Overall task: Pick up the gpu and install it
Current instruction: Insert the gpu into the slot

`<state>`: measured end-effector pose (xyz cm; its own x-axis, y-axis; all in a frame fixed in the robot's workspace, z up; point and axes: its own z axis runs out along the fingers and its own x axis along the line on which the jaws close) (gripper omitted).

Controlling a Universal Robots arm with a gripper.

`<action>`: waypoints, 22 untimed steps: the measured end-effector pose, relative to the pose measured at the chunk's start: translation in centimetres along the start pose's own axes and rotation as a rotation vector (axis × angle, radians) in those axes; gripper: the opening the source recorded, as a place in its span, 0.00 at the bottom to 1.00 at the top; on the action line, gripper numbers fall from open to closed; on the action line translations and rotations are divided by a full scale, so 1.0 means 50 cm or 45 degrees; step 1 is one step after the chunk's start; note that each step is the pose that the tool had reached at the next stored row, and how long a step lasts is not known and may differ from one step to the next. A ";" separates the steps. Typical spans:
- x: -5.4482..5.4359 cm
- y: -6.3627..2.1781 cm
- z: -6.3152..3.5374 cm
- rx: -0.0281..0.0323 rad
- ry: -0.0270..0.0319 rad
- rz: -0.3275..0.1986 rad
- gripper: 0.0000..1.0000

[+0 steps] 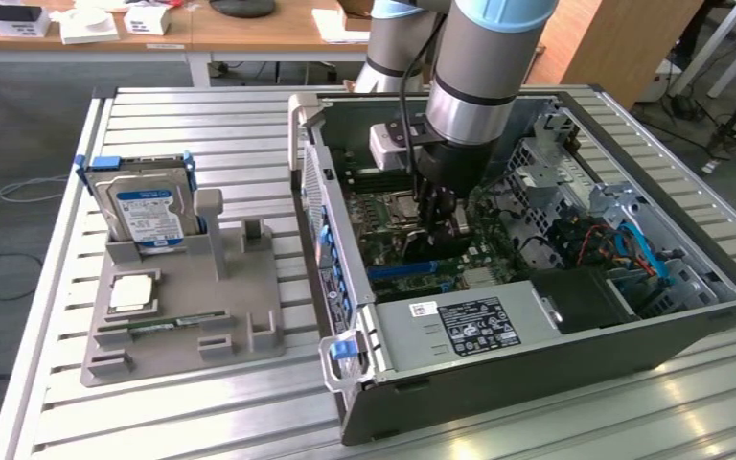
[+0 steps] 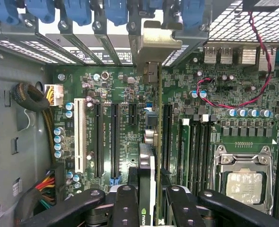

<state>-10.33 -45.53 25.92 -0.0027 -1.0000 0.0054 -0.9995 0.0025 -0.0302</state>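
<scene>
Slatted aluminium tabletop (image 1: 189, 125) carries an open black-and-grey tower computer case (image 1: 675, 321), and our landmark is the green motherboard (image 2: 130, 90) lying inside it. We see the black two-fingered gripper (image 2: 150, 208) closed on the gpu (image 2: 147, 161), a thin dark card held edge-on above the motherboard. Its silver end bracket (image 2: 154, 42) reaches the motherboard's rear edge. We cannot tell whether its connector is seated in a slot.

We judge the card light and stiff but fragile. It is best held by its long flat faces, as the fingers (image 2: 125, 208) have it, never by the contacts or small components.

Along the motherboard's rear edge, blue plastic slot latches (image 2: 116, 9) crowd the bracket. Long black expansion slots (image 2: 115, 137) and a white slot (image 2: 79, 135) lie just beside the card. A twisted red-and-black wire (image 2: 234, 101) loops over the motherboard farther off. Well apart from the motherboard, outside the case, a silver hard drive with blue-white label (image 1: 145, 206) stands in a grey plastic holder (image 1: 234, 316).
</scene>
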 end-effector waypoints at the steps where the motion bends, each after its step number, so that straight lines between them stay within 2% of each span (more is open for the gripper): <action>1: 0.000 0.000 0.000 -0.0001 0.0000 0.000 0.27; 22: 0.000 0.005 0.002 0.0010 0.0000 0.000 0.27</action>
<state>-10.59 -45.54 25.81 -0.0026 -1.0000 0.0054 -0.9995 0.0025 -0.0310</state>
